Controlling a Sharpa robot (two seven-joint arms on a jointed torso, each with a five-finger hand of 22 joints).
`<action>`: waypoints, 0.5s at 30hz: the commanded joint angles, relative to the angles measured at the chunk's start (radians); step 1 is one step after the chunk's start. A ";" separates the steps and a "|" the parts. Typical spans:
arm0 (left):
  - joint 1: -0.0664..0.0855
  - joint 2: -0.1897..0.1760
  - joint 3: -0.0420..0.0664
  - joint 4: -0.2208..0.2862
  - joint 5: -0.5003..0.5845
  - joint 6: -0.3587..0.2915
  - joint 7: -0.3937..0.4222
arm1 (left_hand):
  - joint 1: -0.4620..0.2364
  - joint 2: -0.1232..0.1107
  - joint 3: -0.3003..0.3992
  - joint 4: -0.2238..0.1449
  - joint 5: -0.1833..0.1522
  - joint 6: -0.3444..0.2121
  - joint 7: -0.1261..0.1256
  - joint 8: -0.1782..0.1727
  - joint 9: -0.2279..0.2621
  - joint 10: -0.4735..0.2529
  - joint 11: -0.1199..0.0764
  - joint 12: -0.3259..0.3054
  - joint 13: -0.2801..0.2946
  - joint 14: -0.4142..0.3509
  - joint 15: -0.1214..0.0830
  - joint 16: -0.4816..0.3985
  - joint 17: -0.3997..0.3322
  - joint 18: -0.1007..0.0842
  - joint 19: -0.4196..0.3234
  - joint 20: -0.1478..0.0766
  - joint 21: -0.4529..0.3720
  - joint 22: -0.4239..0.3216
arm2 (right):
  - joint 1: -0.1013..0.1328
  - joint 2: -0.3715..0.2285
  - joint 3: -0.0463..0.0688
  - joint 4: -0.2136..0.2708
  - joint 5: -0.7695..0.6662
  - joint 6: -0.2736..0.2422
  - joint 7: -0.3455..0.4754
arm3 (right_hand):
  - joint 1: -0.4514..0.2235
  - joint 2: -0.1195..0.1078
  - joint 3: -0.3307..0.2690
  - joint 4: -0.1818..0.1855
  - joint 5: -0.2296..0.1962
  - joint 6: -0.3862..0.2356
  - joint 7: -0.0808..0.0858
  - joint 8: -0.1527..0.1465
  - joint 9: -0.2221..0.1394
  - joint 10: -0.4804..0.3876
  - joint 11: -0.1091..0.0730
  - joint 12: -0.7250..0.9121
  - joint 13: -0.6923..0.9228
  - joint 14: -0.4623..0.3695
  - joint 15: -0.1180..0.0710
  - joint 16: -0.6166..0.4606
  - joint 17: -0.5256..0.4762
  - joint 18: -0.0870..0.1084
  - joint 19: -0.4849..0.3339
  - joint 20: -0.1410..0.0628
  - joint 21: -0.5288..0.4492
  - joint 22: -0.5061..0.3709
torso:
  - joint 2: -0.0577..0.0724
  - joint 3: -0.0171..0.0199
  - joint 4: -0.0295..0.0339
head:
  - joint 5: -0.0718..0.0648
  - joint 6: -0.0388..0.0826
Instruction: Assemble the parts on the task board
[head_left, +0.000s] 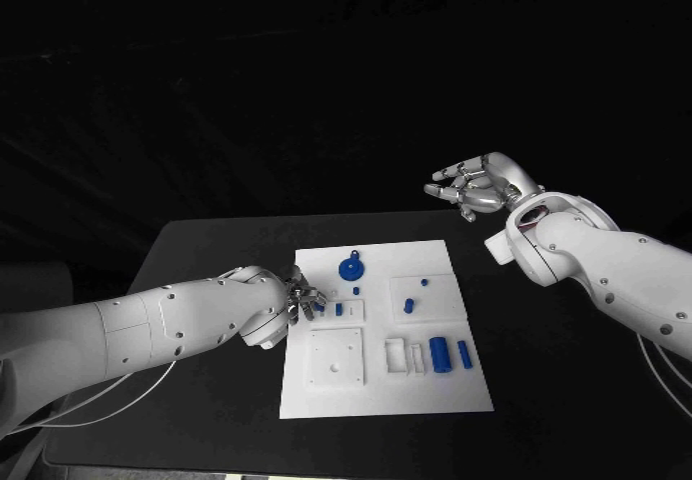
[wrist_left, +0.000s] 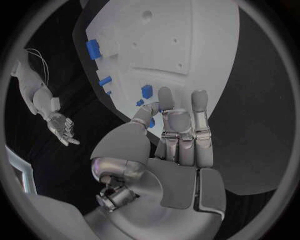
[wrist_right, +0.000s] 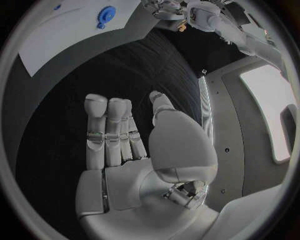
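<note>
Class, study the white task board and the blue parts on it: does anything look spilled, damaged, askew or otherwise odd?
Nothing stands out. The white task board lies flat on the black table, and the round blue part and blue cylinder rest on it. The left hand is at the board's edge; the right hand is raised, holding nothing.

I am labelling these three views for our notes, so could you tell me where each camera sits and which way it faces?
Head view: on the robot's head, looking down at the black table and the task board; both white arms show, the left hand at the board's edge, the right hand raised beyond the table.
Left wrist view: behind the left hand, looking along its fingers at the board.
Right wrist view: behind the right hand, its fingers apart and holding nothing, beyond the table.
Shared: head and right wrist views both show the round blue part.
</note>
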 joint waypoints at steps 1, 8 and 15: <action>-0.001 0.003 0.000 0.001 -0.020 0.027 -0.002 | 0.004 0.007 0.007 -0.002 0.007 0.112 -0.108 0.002 0.045 0.049 -0.003 0.006 -0.002 0.006 0.000 -0.006 0.001 -0.010 -0.001 -0.008 0.004 0.017 | 0.000 -0.001 0.001 0.001 -0.001 0.011 0.010 | -0.002 0.007 0.003 0.002 0.005 0.005 -0.002 -0.001 -0.001 0.002 -0.002 0.006 0.000 0.002 -0.005 0.003 0.000 0.001 0.006 -0.001 0.004 0.068 | 0.000 -0.0001 0.0004 | -0.001 -0.002; -0.002 0.004 0.000 0.000 -0.023 0.046 -0.007 | 0.004 0.007 0.007 -0.002 0.006 0.111 -0.108 0.001 0.045 0.048 -0.003 0.005 -0.002 0.005 0.000 -0.006 0.002 -0.010 -0.002 -0.008 0.004 0.017 | 0.000 -0.001 0.001 0.002 -0.001 0.011 0.010 | -0.002 0.007 0.003 0.002 0.005 0.005 -0.002 -0.001 -0.001 0.002 -0.002 0.006 0.000 0.002 -0.005 0.003 0.000 0.001 0.006 -0.001 0.004 0.068 | 0.000 -0.0004 0.0011 | -0.001 -0.003; -0.003 0.005 0.000 0.001 -0.025 0.056 -0.009 | 0.004 0.006 0.007 -0.002 0.005 0.112 -0.107 -0.002 0.042 0.049 -0.002 0.005 -0.003 0.005 0.001 -0.007 0.003 -0.010 -0.003 -0.007 0.004 0.017 | -0.001 0.000 0.001 0.001 -0.001 0.012 0.011 | -0.003 0.010 0.002 -0.001 0.007 0.005 -0.002 -0.001 -0.001 0.002 -0.002 0.006 0.001 0.002 -0.005 0.004 0.000 0.001 0.006 -0.001 0.004 0.068 | 0.000 -0.0004 0.0006 | 0.000 -0.004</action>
